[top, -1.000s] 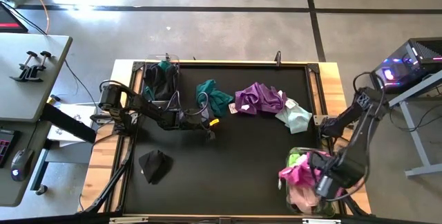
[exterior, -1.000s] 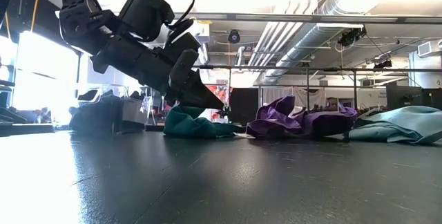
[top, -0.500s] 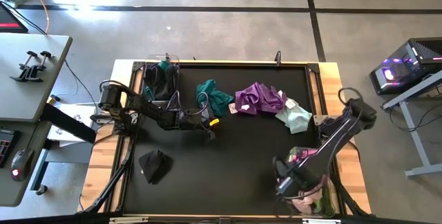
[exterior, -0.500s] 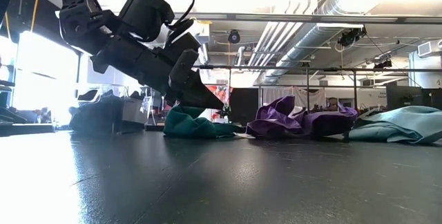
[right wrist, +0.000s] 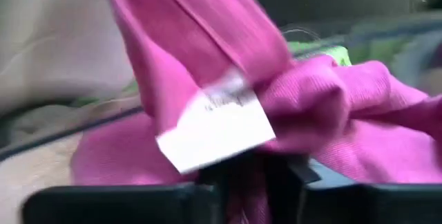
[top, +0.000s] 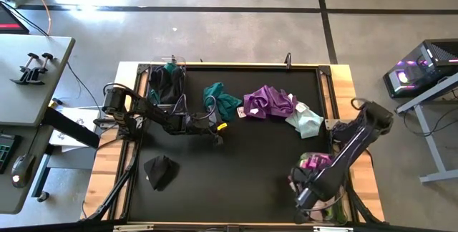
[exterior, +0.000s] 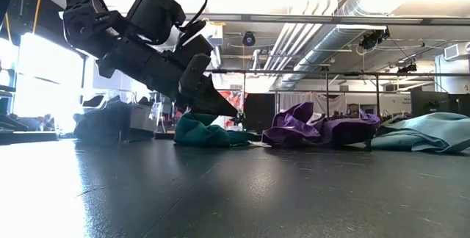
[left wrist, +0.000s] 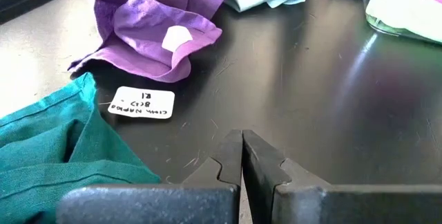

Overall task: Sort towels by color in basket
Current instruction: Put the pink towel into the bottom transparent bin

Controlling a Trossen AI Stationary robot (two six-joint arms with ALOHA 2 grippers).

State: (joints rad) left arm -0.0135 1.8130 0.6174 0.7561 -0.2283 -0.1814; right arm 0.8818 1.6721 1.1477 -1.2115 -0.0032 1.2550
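From where I stand the sorting looks a good way along but not finished. At the upper left of the high view a basket [top: 166, 81] against the table's edge holds dark cloths, and at the lower right a second basket [top: 342, 205] has bright ones heaped in it. Left out on the black mat are a teal towel [top: 222, 99], a purple towel [top: 270, 102] and a mint towel [top: 306, 121] in a row across the upper middle, and a black towel [top: 160, 170] alone at the lower left.

The right gripper [top: 306, 195] is down over the lower-right basket, and its wrist camera is filled with a magenta towel [right wrist: 207, 65] and its white label just ahead of the fingers. Whether the cloth is pinched or let go I cannot tell, since the picture there is smeared.

The left gripper [left wrist: 242, 156] waits with its fingers pressed together and nothing between them, low over the mat beside the teal towel.

So four cloths, by my count, want homes.
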